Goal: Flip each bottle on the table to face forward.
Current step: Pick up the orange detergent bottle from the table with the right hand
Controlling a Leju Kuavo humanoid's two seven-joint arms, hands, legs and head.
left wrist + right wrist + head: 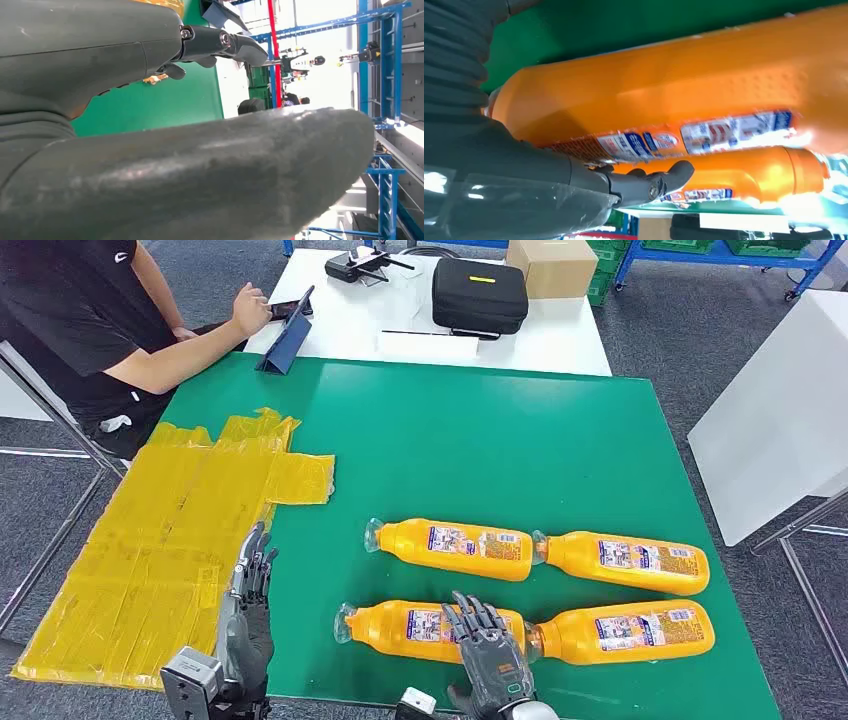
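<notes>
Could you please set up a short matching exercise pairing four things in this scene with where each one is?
Things:
1. right hand
2. left hand
3. black case
4. yellow sheet

Places:
A. on the white table beyond the green one
B. over the near-left orange bottle
C. spread over the green table's left side
D. at the yellow sheet's near edge, fingers apart, holding nothing

Pairs: 1-B, 2-D, 3-A, 4-C

Four orange bottles (540,590) lie sideways in two rows, labels up.
</notes>
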